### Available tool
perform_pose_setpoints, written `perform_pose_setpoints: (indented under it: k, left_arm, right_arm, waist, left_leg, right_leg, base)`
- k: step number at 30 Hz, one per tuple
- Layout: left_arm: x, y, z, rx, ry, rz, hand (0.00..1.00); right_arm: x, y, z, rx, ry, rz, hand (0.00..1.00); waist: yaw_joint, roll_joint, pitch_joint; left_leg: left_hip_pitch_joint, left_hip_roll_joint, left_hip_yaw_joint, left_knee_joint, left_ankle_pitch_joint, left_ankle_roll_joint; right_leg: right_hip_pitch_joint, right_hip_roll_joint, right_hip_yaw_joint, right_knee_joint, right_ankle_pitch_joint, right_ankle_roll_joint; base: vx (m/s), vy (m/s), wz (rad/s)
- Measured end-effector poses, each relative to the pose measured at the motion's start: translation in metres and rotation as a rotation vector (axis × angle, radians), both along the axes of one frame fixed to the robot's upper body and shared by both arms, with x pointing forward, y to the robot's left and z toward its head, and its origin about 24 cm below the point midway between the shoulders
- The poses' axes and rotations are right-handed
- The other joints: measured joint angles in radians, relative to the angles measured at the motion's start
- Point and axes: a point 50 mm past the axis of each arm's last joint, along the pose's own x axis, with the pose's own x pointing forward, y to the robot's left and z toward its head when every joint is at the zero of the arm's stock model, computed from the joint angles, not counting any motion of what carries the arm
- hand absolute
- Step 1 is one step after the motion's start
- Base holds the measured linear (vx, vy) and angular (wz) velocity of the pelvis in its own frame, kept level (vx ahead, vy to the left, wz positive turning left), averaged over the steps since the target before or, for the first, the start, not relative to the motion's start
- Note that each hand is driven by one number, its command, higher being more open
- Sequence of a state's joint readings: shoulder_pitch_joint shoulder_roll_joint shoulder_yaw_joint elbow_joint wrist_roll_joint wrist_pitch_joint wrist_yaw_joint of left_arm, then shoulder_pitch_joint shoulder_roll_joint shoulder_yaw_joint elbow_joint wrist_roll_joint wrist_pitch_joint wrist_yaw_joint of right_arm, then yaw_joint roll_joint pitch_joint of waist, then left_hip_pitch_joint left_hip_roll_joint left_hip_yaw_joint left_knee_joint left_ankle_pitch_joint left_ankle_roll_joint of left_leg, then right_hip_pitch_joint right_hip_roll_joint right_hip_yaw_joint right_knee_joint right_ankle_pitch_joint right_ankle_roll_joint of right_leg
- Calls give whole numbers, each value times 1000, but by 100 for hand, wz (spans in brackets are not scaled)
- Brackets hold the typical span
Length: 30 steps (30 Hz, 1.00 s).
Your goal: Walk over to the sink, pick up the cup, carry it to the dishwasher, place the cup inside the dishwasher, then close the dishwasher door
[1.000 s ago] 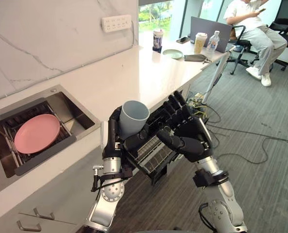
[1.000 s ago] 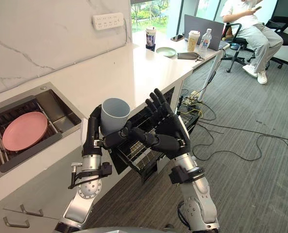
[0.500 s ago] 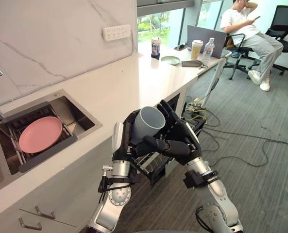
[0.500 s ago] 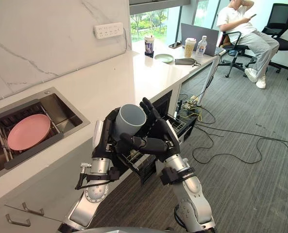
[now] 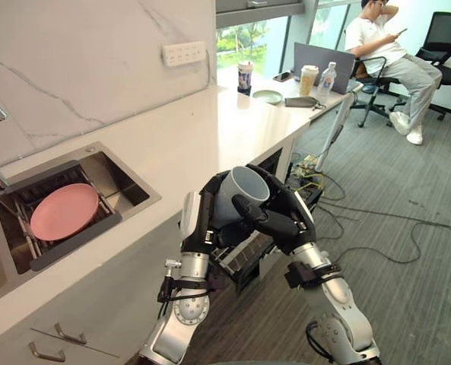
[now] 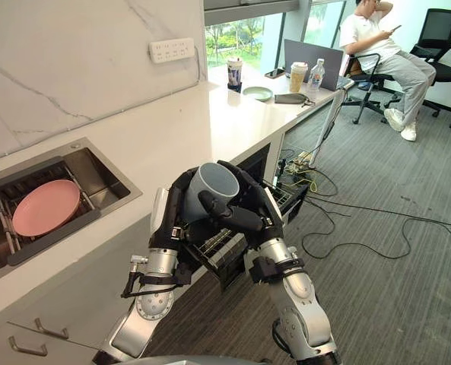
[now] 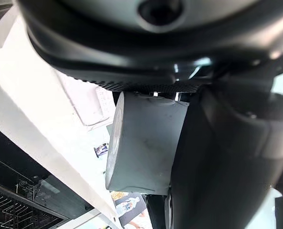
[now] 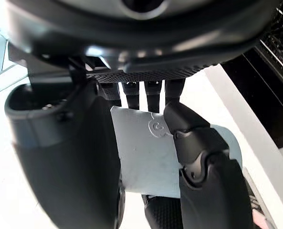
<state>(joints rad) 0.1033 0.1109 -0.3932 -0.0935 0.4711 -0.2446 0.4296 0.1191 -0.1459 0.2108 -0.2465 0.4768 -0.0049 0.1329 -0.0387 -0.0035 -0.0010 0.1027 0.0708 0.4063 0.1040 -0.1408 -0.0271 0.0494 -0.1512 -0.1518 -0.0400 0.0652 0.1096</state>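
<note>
Both hands hold a grey-blue cup (image 5: 239,195) upright at chest height, in front of the white counter's edge. My left hand (image 5: 202,219) wraps it from the left, and the left wrist view has the cup (image 7: 146,143) against the palm. My right hand (image 5: 277,220) curls over the rim and right side, its thumb (image 8: 203,157) lying across the cup (image 8: 143,160). Just below and behind the hands, the dishwasher (image 6: 229,247) stands open under the counter with its black wire rack pulled out.
A sink (image 5: 122,179) on the left holds a pink plate (image 5: 61,211). The counter (image 5: 210,122) runs to the back, with cups, a bottle and a laptop (image 5: 320,57) at its far end. A person (image 5: 389,49) sits in an office chair. Cables cross the grey carpet (image 5: 408,228).
My right hand, spread open beside the cup a second ago, has closed round it. The cup has shifted a little right and forward, and the camera has moved slightly.
</note>
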Motion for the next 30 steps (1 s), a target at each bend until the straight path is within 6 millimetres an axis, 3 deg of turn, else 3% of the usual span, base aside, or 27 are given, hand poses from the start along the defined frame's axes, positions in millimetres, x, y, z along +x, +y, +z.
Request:
perform_pose_setpoints:
  k: [9, 10, 30]
  left_arm:
    - [0, 1, 0, 5, 2, 4, 0]
    - [0, 1, 0, 6, 3, 5, 100]
    - [1, 5, 3, -122, 44, 26, 100]
  right_arm:
    - [0, 2, 0, 1, 1, 6, 0]
    - [0, 2, 0, 1, 2, 5, 0]
    - [0, 10, 0, 54, 31, -40, 0]
  waist:
    - [1, -4, -4]
    - [1, -5, -4]
    - [2, -16, -11]
  left_leg:
    - [0, 0, -3, -1, 1, 1]
    - [0, 0, -4, -2, 2, 1]
    - [3, -5, -9, -28, 13, -2]
  right_leg:
    - [2, 0, -4, -1, 0, 0]
    - [2, 0, -5, -1, 0, 0]
    - [2, 1, -12, -10, 0, 0]
  base:
    - [0, 0, 0]
    - [0, 0, 0]
    - [-3, -3, 1]
